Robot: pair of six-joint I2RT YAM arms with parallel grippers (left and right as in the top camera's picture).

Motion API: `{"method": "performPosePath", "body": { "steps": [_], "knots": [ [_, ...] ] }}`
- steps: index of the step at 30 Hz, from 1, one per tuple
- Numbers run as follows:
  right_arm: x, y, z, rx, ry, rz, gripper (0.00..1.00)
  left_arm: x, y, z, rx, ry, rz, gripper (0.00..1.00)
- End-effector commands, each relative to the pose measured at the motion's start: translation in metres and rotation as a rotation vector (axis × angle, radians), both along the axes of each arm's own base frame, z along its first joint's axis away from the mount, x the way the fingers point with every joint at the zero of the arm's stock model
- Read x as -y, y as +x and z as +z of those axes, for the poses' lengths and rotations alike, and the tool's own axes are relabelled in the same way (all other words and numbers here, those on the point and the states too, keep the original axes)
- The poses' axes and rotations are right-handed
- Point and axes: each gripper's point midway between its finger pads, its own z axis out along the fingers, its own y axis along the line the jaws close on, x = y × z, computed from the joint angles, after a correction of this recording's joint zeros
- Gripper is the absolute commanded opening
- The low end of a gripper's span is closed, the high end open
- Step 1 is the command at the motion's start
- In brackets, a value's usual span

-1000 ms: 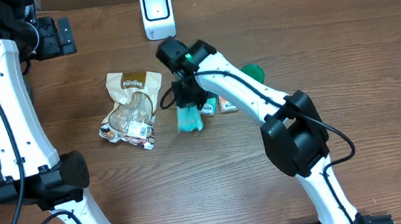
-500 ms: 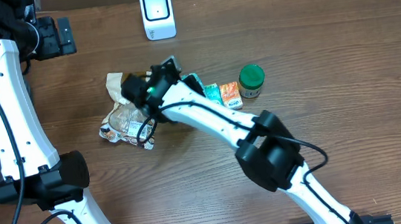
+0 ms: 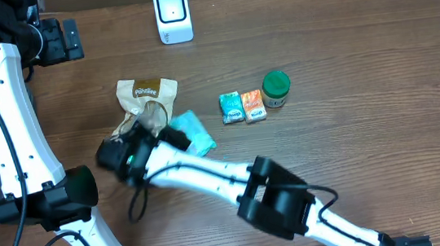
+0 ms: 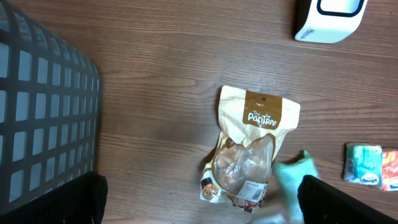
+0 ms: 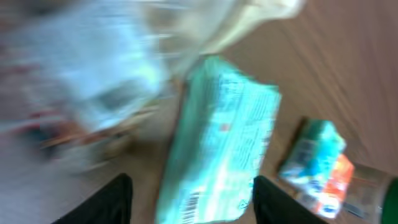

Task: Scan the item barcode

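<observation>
Since a second ago, right arm has swung from mid-table across to the left. Right claw (image 5: 191, 180) now sits over the lower end of the snack bag (image 3: 146, 106). The teal packet (image 3: 192, 134), pinched a second ago, is out of the grip.

Right claw: released. Wrist view shows both fingers (image 5: 115, 199) spread wide and holding nothing. View heavily blurred.

Teal packet: lies on the table (image 3: 386, 146), just right of the snack bag's lower half, angled. From overhead it is beside my right arm's forward link and right against the claw head. In the wrist view it fills the middle, long side running away from me. Dark striped print at its near end, too smeared to read.

Scanner (image 3: 173, 15): upright at the far edge of the table, well apart from the packet, white face with a dark window.

Left claw (image 4: 200, 199): spread fully, nothing between the fingers, held high at the far left. Its camera looks down on the snack bag, with the grey basket (image 4: 43, 112) at the left.

Others: small teal pack (image 3: 231, 107) and orange pack (image 3: 253, 105) touching side by side. Green-lidded jar (image 3: 276, 88) just beside them on the right.
</observation>
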Motion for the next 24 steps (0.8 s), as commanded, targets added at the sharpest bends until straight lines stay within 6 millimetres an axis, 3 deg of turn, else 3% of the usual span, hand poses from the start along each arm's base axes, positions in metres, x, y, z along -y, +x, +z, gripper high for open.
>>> {"method": "performPosePath", "body": {
  "steps": [1, 6, 12, 15, 20, 24],
  "knots": [
    [-0.009, -0.009, -0.004, -0.06, 0.044, 0.011, 0.61, 0.002, 0.0, -0.002, -0.005, -0.006, -0.016, 1.0],
    [-0.009, -0.002, 0.007, -0.172, 0.153, -0.037, 0.61, 0.002, 0.0, -0.002, -0.005, -0.006, -0.016, 1.0],
    [0.003, 0.031, 0.052, -0.329, 0.401, -0.142, 0.6, 0.002, 0.0, -0.002, -0.005, -0.006, -0.016, 1.0],
    [0.017, 0.041, 0.062, -0.504, 0.543, -0.199, 0.57, 0.002, 0.0, -0.002, -0.005, -0.006, -0.016, 1.0],
    [0.041, 0.043, 0.057, -0.778, 0.691, -0.163, 0.46, 0.002, 0.0, -0.002, -0.005, -0.006, -0.016, 1.0],
    [0.061, 0.048, 0.031, -0.83, 0.701, -0.187, 0.4, 0.002, 0.0, -0.002, -0.005, -0.006, -0.016, 1.0]
  ]
}}
